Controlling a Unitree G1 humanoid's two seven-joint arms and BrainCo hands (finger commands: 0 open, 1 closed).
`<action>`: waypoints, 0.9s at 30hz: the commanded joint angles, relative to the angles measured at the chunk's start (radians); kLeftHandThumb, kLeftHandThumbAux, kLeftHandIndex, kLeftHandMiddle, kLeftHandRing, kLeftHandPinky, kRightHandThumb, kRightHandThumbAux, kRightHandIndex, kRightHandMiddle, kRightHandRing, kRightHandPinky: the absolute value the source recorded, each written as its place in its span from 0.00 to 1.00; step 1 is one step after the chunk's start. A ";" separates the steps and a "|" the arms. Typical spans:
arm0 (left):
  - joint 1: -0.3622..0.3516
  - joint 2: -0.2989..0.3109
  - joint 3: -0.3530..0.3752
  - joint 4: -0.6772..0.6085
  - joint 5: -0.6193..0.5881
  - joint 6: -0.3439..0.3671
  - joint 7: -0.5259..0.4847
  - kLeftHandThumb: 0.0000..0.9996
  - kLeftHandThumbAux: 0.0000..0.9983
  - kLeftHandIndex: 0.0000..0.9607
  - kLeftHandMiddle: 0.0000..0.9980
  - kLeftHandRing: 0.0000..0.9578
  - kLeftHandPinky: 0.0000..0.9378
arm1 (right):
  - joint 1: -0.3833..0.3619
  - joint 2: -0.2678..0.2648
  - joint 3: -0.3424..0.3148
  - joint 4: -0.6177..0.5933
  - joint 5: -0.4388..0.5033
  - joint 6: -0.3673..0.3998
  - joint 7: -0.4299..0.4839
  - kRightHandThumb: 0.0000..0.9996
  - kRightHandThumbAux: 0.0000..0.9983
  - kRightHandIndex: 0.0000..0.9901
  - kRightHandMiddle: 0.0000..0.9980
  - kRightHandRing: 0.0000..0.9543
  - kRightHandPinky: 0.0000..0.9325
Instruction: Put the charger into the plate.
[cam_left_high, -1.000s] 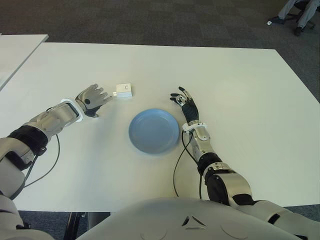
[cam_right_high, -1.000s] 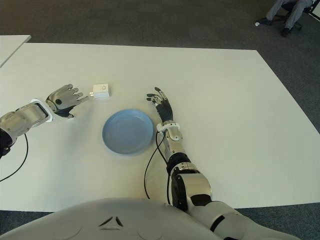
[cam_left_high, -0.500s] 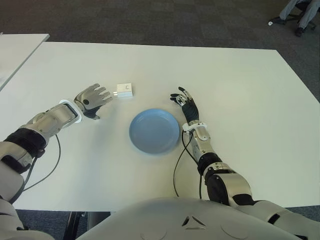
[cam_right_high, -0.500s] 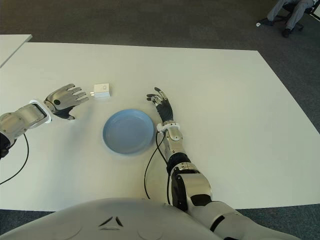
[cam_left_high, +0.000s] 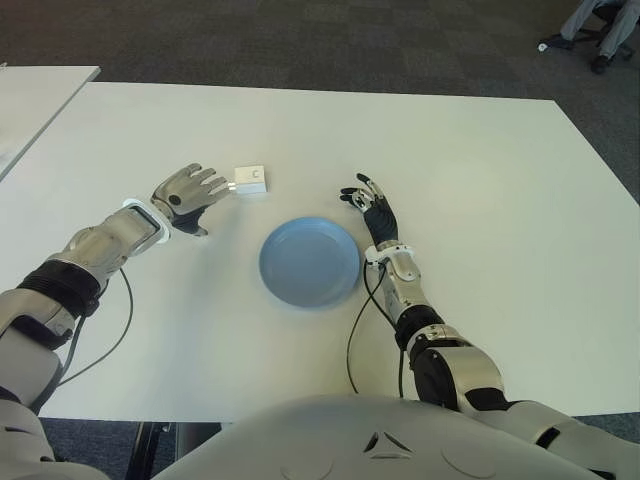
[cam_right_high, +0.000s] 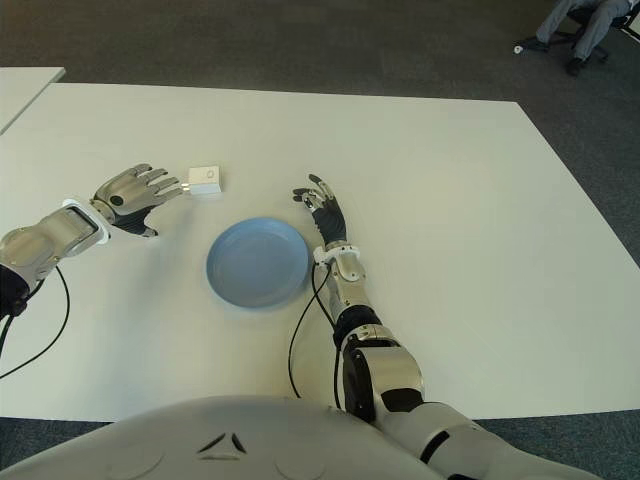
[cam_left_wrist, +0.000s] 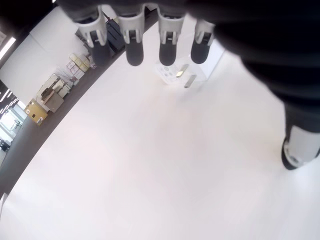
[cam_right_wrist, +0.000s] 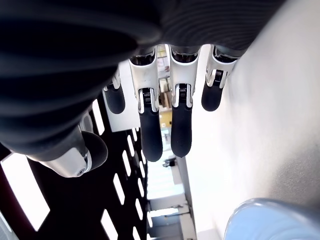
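Note:
The charger (cam_left_high: 250, 179) is a small white block with metal prongs, lying on the white table (cam_left_high: 480, 180) left of centre; the left wrist view shows the charger (cam_left_wrist: 186, 75) just past the fingertips. My left hand (cam_left_high: 188, 192) hovers right beside it on its left, fingers spread, holding nothing. The blue plate (cam_left_high: 309, 262) sits empty in front of me, nearer than the charger. My right hand (cam_left_high: 368, 205) shows just right of the plate with its fingers relaxed and nothing in them.
A second white table (cam_left_high: 35, 95) borders the far left. Dark carpet lies beyond the far edge, with a person's legs and a chair base (cam_left_high: 590, 30) at the top right. A black cable (cam_left_high: 360, 330) runs along my right forearm.
My left hand has drifted up and slightly toward the charger, fingers still spread. The charger, the plate and my right hand have not moved.

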 joint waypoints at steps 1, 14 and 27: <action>0.000 -0.032 0.022 0.029 -0.010 0.003 0.043 0.00 0.49 0.00 0.04 0.02 0.01 | 0.041 0.022 0.000 0.039 -0.002 0.030 -0.017 0.00 0.56 0.13 0.41 0.34 0.15; -0.073 -0.116 0.041 0.157 -0.037 -0.020 0.107 0.00 0.49 0.00 0.00 0.00 0.00 | 0.035 0.022 0.007 0.048 -0.006 0.037 -0.028 0.00 0.55 0.14 0.39 0.32 0.14; -0.176 -0.231 0.019 0.364 -0.089 -0.071 0.143 0.00 0.49 0.00 0.00 0.00 0.00 | 0.037 0.029 0.008 0.049 -0.006 0.026 -0.036 0.00 0.56 0.14 0.39 0.33 0.14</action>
